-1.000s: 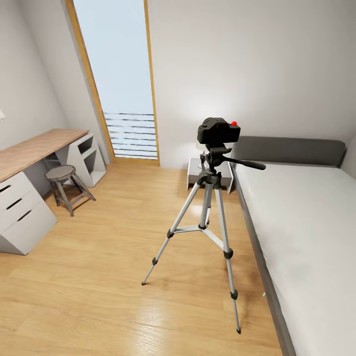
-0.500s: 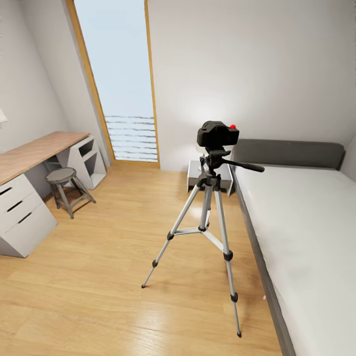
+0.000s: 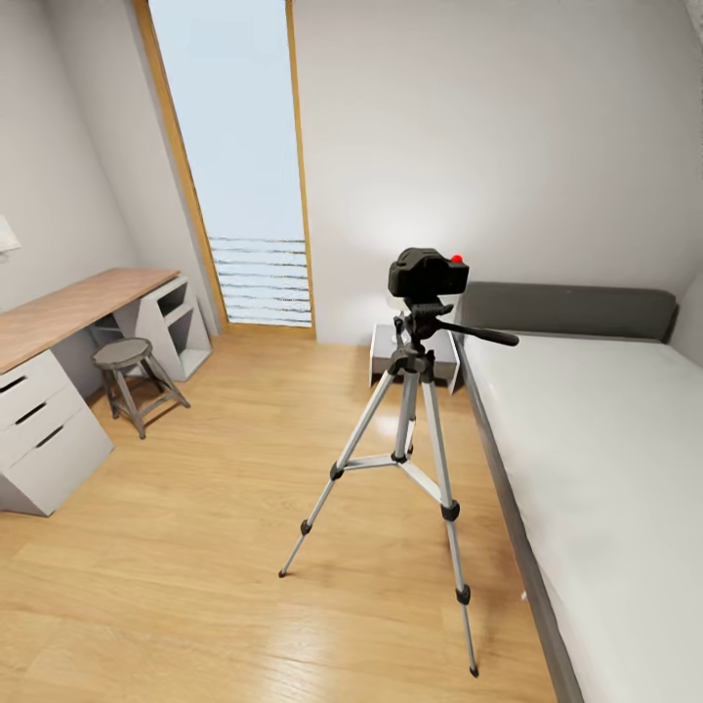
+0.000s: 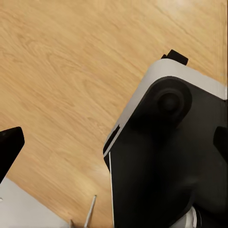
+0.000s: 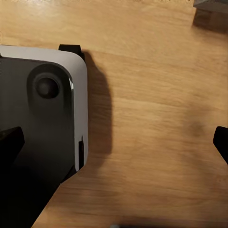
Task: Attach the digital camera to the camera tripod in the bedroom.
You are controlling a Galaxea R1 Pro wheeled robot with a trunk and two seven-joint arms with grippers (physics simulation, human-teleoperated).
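Note:
The digital camera [image 3: 427, 272], black and boxy with a red dot on top, sits on the head of the camera tripod [image 3: 405, 430] in the middle of the bedroom floor. The tripod stands upright on its silver legs, its long black handle [image 3: 480, 335] pointing toward the bed. In the left wrist view my left gripper [image 4: 114, 147] is open, its black fingertips [image 4: 9, 147] at the picture's two sides, wood floor and my own base [image 4: 171, 152] beyond. My right gripper [image 5: 114, 145] is open too, with nothing between its fingertips [image 5: 9, 142].
A white bed [image 3: 605, 439] with a grey headboard runs along the right, close to the tripod. A small nightstand [image 3: 386, 356] stands behind the tripod. At the left are a wood-topped desk [image 3: 68, 308] with drawers and a round stool [image 3: 127, 376]. A tall window [image 3: 239, 166] is in the far wall.
The whole head view has shifted: the tripod and camera appear slightly smaller and lower, so my camera has tilted up. The camera stays on the tripod head.

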